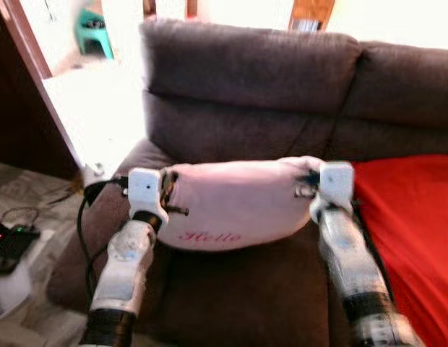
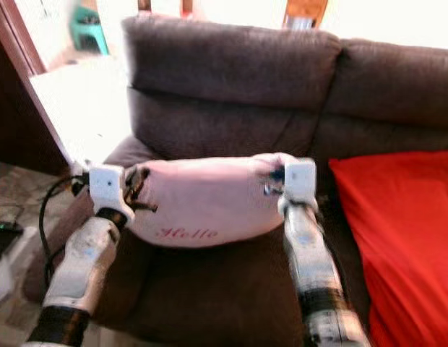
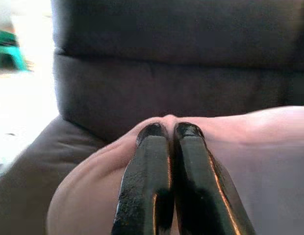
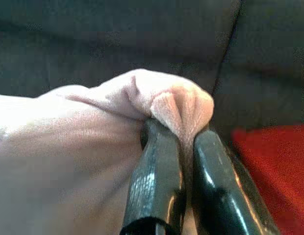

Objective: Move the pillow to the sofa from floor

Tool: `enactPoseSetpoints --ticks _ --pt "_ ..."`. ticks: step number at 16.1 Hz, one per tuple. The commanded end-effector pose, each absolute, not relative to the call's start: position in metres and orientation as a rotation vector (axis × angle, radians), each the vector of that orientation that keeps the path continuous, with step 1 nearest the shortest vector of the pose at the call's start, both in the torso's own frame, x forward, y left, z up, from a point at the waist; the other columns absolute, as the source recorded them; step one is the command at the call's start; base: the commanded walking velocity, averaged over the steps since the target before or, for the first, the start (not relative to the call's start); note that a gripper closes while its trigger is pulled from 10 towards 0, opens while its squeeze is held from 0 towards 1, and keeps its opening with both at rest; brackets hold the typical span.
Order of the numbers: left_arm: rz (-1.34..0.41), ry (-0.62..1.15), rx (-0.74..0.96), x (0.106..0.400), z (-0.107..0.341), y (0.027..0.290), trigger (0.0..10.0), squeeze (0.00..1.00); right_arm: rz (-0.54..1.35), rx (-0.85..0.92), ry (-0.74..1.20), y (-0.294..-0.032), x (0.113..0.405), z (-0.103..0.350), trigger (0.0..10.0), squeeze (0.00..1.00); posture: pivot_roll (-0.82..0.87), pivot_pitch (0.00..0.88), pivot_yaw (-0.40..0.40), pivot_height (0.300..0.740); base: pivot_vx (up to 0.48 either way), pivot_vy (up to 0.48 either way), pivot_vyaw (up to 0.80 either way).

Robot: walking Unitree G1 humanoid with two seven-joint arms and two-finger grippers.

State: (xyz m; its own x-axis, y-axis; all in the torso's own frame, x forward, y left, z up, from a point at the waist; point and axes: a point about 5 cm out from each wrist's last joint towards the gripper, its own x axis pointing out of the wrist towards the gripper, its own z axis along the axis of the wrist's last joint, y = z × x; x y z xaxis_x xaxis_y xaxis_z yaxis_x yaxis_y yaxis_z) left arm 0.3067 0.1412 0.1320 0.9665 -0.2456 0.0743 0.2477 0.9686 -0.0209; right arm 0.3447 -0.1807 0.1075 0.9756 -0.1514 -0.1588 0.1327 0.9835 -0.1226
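Black jaws of the left gripper [image 3: 169,131] and right gripper [image 4: 181,134] are pinching opposite ends of the pink pillow [image 1: 235,202], hanging above the brown sofa [image 1: 253,87] seat. Head views are revealing red embroidery and a red cushion [image 1: 408,231] alongside.

Pillow [image 1: 231,206] soft pink cloth; sofa [image 1: 253,79] matt brown fabric; fingers [image 3: 147,181] glossy black.

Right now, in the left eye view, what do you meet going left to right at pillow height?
Black cable → left gripper → pink pillow → right gripper → red cover on the sofa.
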Motion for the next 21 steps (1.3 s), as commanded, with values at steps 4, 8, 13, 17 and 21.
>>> enactPoseSetpoints --ticks 4,8,13,17,21 --pt "-0.434 -0.075 -0.08 0.298 0.147 0.118 10.0 0.0 -0.075 -0.099 0.137 -0.161 0.389 0.145 10.0 0.0 0.09 0.0 -0.096 0.74 0.0 0.0 0.0" --pt "-0.498 -0.053 -0.114 0.289 0.146 0.106 10.0 0.0 0.014 -0.067 0.137 -0.142 0.401 0.16 10.0 0.0 0.11 0.0 -0.116 0.74 0.0 0.0 0.0" --pt "-0.474 -0.036 -0.112 0.284 0.146 0.11 10.0 0.0 0.213 -0.092 0.099 -0.099 0.41 0.181 10.0 0.73 0.13 0.0 -0.134 0.74 0.0 0.0 0.0" --pt "-0.466 -0.016 -0.122 0.283 0.145 0.113 10.0 0.0 0.225 -0.085 0.083 -0.098 0.41 0.183 10.0 1.0 0.12 0.0 -0.127 0.74 0.0 0.0 0.0" --pt "-0.402 -0.017 -0.137 0.288 0.146 0.118 10.0 0.0 0.166 -0.104 0.058 -0.107 0.413 0.189 10.0 0.0 0.12 0.0 -0.124 0.74 0.0 0.0 0.0"
